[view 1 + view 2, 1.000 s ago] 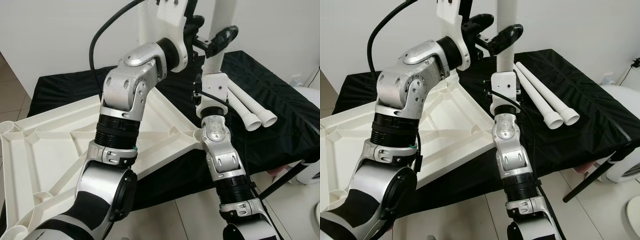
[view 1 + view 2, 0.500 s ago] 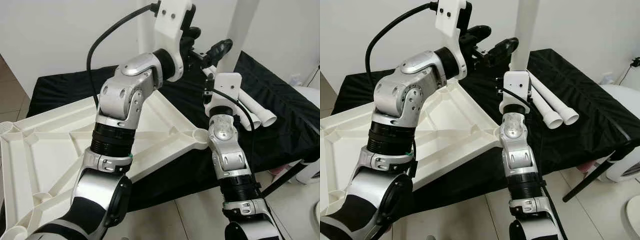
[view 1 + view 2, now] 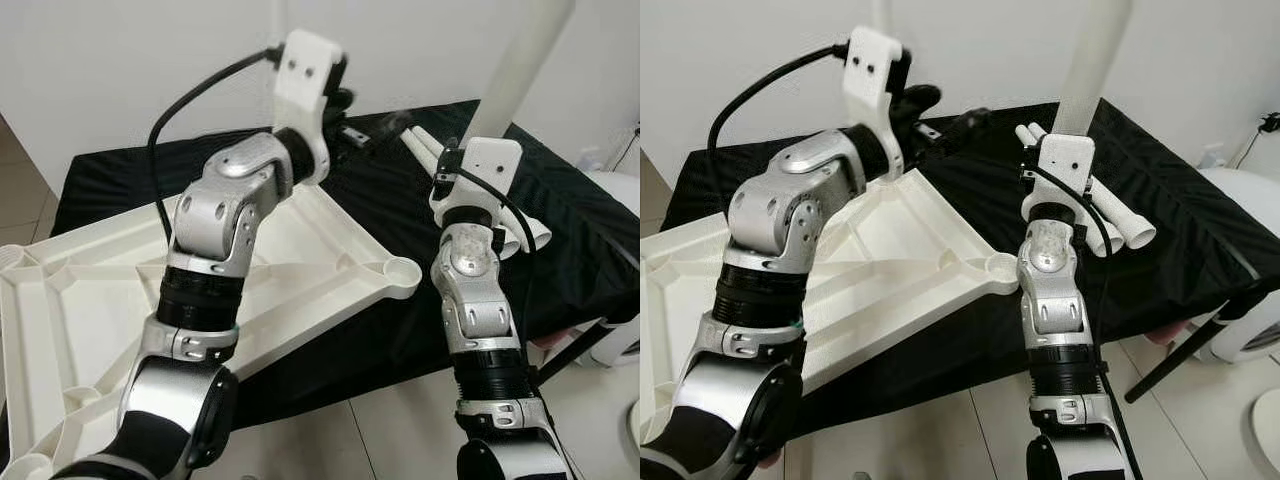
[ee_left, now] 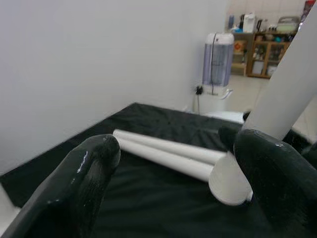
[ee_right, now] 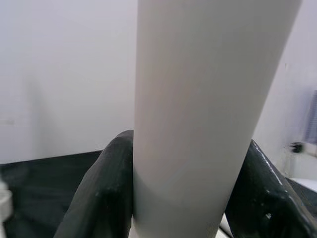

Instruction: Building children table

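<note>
Bare black cloth (image 3: 600, 215) lies along the table's right edge. Two table legs (image 3: 425, 150) and the upturned tabletop (image 3: 100, 300) block the rest.

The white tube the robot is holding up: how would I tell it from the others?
Find the black-draped table. Two white plastic tubes lie flat on it, side by side. Above them, the long white plastic tube stands nearly upright, clamped in the right gripper, the sole one lifted.

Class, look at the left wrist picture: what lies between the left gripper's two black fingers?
Between the left gripper's open fingers lie two white table legs on the black cloth, seen in the left wrist view.
</note>
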`<state>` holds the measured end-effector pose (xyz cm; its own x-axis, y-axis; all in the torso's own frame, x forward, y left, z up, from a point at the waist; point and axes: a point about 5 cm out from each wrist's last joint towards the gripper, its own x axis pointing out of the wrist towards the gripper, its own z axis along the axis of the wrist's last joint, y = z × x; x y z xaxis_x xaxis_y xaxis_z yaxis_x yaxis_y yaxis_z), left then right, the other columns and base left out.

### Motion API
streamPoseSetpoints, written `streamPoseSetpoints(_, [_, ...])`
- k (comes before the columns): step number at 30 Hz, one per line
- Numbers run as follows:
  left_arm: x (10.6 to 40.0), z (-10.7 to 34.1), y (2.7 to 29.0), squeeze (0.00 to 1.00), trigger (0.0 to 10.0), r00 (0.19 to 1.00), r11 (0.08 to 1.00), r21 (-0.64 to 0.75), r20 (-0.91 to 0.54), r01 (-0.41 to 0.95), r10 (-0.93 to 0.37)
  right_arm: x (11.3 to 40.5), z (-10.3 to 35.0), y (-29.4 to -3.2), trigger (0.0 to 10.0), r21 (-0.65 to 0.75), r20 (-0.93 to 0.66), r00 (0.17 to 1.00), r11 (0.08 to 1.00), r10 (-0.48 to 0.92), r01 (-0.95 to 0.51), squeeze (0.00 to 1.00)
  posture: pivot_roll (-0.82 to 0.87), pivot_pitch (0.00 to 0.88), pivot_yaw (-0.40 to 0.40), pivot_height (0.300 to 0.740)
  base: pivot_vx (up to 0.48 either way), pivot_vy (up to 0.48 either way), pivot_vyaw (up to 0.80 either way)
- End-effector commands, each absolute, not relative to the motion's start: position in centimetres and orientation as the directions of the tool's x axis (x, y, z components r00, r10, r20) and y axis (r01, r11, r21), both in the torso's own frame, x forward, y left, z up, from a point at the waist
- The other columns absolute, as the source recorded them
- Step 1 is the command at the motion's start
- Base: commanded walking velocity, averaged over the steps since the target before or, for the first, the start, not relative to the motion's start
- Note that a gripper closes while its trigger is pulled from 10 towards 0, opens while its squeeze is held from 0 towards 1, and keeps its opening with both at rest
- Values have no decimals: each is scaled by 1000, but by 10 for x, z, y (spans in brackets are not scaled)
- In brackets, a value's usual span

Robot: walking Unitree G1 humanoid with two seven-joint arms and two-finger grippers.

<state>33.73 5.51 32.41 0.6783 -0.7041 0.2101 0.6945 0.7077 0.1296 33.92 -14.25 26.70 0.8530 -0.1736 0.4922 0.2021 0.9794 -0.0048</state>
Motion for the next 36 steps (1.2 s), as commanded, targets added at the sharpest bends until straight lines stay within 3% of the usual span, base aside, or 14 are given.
streamPoseSetpoints(1, [341,316,67,0,10000,750,775,105,204,623,-630,336,266,-141,10000,1,489,863,990,-125,143,0,-88,46,40,740,0,0,0])
streamPoseSetpoints(4, [343,310,73,0,10000,780,803,92,195,589,-594,335,263,-140,10000,12,470,877,994,-99,106,0,-88,46,40,740,0,0,0])
streamPoseSetpoints(5, [347,297,87,0,10000,835,849,71,158,523,-527,333,256,-141,10000,16,434,899,999,-49,47,0,-89,48,37,740,0,0,0])
streamPoseSetpoints(10, [348,288,96,0,10000,864,873,66,125,484,-488,332,253,-143,10000,7,413,910,1000,-20,18,0,-90,48,37,740,0,0,0])
streamPoseSetpoints(14, [348,278,118,0,10000,924,928,72,94,366,-371,328,251,-146,10000,18,363,931,999,39,-49,0,-94,42,51,740,0,0,0])
streamPoseSetpoints(28, [330,252,144,0,10000,974,976,2,50,219,-219,310,240,-158,10000,53,324,944,995,58,-79,0,-90,38,64,740,0,0,0])
streamPoseSetpoints(36, [318,236,158,0,10000,987,991,134,161,2,-24,312,239,-155,10000,22,339,935,993,98,-112,0,-47,39,34,740,0,0,0])
